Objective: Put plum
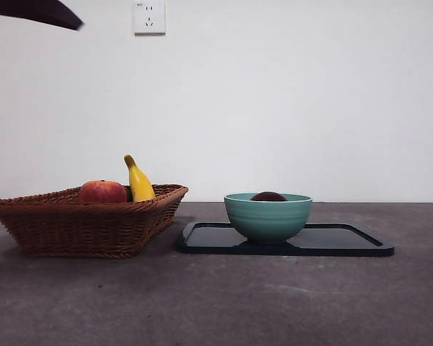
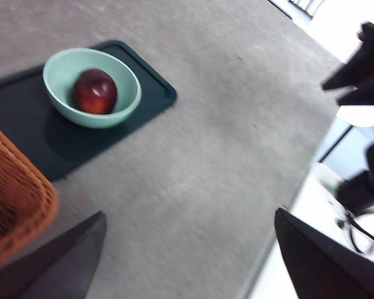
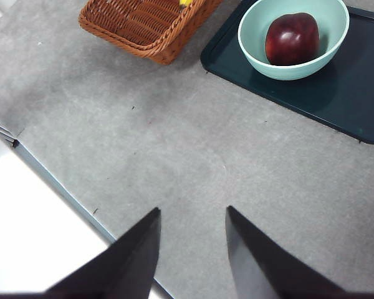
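Wicker basket (image 1: 86, 220) w/ apple (image 1: 102, 192) & banana (image 1: 138, 180) sits near left; right of it, teal bowl (image 1: 268, 216) on dark tray (image 1: 361, 245) holds the plum (image 1: 268, 196). Both arms are high, well apart from it. Left gripper (image 2: 187, 261) jaws spread wide, empty; right gripper (image 3: 193, 255) jaws partly open, empty. Risk looks small: a low-swinging arm could clip bowl's rim & tip it.

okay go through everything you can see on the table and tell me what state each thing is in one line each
Plum: lying in the bowl, free of both tools.
Bowl: upright on the tray, holding the plum.
Tray: flat on the table, carrying the bowl.
Basket: upright beside the tray, holding the apple and the banana.
Left tool: open, holding nothing.
Right tool: open, holding nothing.
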Motion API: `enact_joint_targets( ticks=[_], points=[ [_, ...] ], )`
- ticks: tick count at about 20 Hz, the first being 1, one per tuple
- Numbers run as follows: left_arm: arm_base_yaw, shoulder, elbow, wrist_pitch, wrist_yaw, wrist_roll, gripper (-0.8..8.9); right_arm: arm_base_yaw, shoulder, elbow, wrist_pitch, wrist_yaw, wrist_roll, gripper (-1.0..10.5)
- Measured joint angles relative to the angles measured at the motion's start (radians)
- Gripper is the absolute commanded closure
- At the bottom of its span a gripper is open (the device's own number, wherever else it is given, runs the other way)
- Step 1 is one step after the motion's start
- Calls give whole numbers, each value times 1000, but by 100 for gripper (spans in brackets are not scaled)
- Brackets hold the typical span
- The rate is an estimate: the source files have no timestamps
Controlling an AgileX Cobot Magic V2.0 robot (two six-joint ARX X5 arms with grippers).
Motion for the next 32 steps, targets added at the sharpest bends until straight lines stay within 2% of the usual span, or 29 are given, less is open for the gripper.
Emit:
enact_joint_targets(
  ticks=[4,8,12,16,21,32],
  points=[
    [-46,174,124,63,-64,-15,368,0,0,0,6,0,0,778],
    [-85,408,320,103,-119,-6,369,0,0,0,13,0,0,778],
    [-128,650,524,122,-202,37,371,0,0,0,13,0,0,778],
    [-158,839,636,159,-260,79,373,0,0,0,13,0,0,778],
    [-188,968,664,220,-293,135,376,0,0,0,12,0,0,778],
    [-207,1134,664,237,-337,254,378,0,0,0,9,0,7,779]
  ],
)
